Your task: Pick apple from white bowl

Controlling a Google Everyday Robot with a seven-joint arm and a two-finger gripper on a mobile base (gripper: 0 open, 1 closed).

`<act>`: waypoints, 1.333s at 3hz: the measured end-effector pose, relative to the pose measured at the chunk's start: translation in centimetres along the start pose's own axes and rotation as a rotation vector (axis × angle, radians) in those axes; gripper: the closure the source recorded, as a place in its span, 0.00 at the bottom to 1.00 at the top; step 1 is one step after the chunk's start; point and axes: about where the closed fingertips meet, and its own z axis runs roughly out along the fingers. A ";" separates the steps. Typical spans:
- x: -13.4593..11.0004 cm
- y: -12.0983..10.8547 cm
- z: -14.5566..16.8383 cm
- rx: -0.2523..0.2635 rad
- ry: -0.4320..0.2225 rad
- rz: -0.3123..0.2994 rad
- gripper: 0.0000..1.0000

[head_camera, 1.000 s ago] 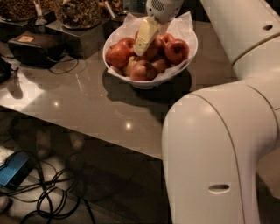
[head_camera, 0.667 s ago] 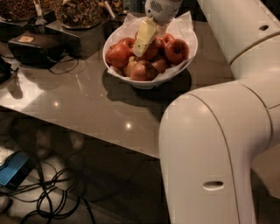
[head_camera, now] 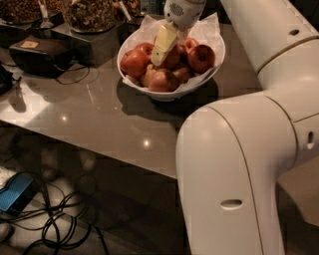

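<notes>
The white bowl (head_camera: 204, 82) stands on the grey table, lined with white paper and piled with several red apples. A large red-orange apple (head_camera: 134, 62) lies at the left of the pile. My gripper (head_camera: 160, 52) reaches down into the bowl from above. Its cream tip rests among the apples, just right of that apple and in front of another red one (head_camera: 173, 57). A deep red apple with a dark stem dimple (head_camera: 202, 57) lies at the right. A smaller yellowish apple (head_camera: 148, 75) sits low in front.
Dark trays of nuts (head_camera: 89, 12) stand at the back left, and a black box (head_camera: 40, 55) with cables is beside them. My white arm (head_camera: 234, 164) fills the right foreground. Cables (head_camera: 55, 224) and a blue object (head_camera: 17, 191) lie on the floor below the table edge.
The gripper stays down in the bowl at nearly the same spot. The large white arm link in the foreground has shifted slightly left.
</notes>
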 end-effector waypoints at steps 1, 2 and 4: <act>-0.3 0.0 0.7 -0.006 0.007 -0.012 0.25; -0.7 0.1 1.6 -0.019 0.016 -0.027 0.27; -0.8 0.1 1.7 0.003 0.013 -0.066 0.69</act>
